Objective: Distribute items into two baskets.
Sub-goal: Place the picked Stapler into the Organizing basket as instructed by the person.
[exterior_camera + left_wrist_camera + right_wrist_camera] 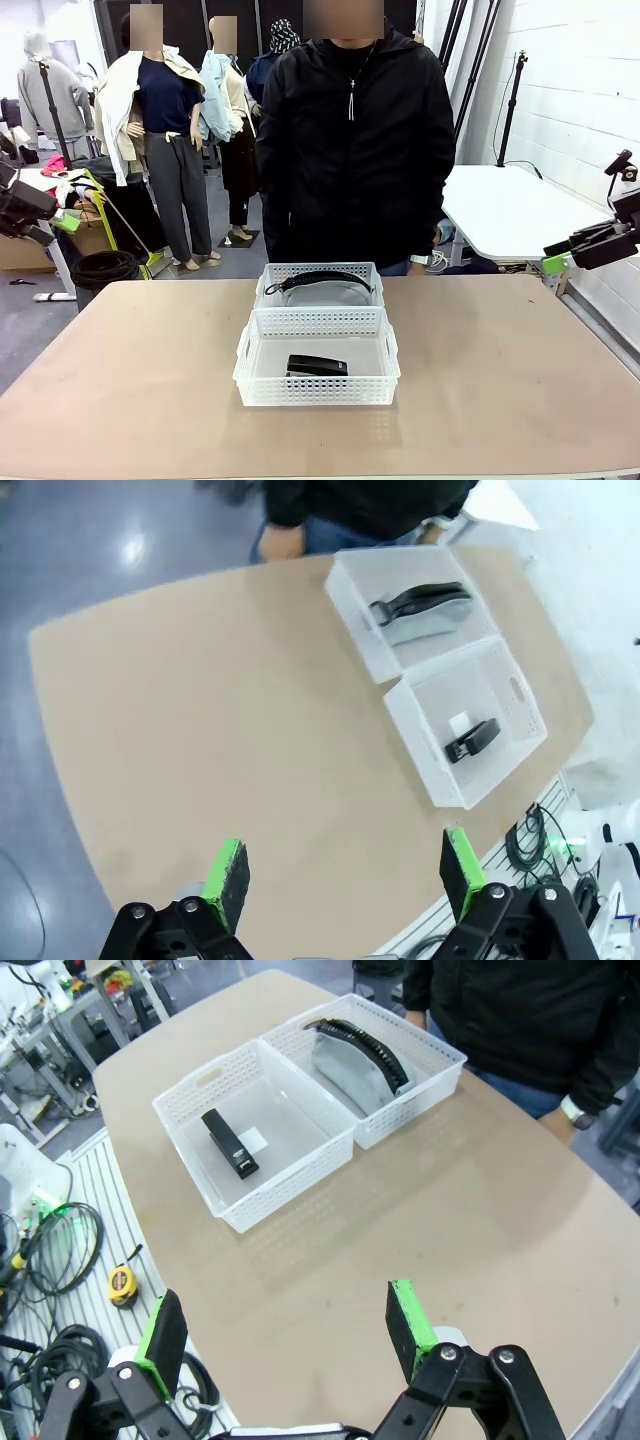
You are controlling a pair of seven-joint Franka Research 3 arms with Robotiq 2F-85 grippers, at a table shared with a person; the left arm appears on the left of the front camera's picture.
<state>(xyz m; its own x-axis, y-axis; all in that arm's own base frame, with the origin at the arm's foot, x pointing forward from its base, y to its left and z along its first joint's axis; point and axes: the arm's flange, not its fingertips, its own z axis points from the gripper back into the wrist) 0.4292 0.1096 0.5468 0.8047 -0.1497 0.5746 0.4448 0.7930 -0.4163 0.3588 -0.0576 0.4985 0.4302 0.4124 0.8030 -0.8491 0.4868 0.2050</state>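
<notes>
we see two white lattice baskets set one behind the other in the middle of the tan worktop (520, 380), their long walls touching. the near basket (262, 385), the one closer to our side, holds the small black stapler-like block (317, 365), which lies flat on the basket floor next to a small white patch. the far basket (372, 272), next to the person, holds the thin black curved band (320, 277), which arches along the basket's length over a grey object (325, 294) lying under it.

the person (355, 130) stands at the far edge of the worktop in a black jacket, just behind the far basket.

our left end effector (343, 875) hangs high above the worktop's left part, well apart from the baskets, its green-padded fingers (226, 877) spread wide with nothing between them. our right end effector (285, 1335) hangs above the right part of the worktop, also well clear of the baskets, fingers spread wide and holding nothing. in the front view both arms sit at the picture's outer edges, raised above the worktop.
</notes>
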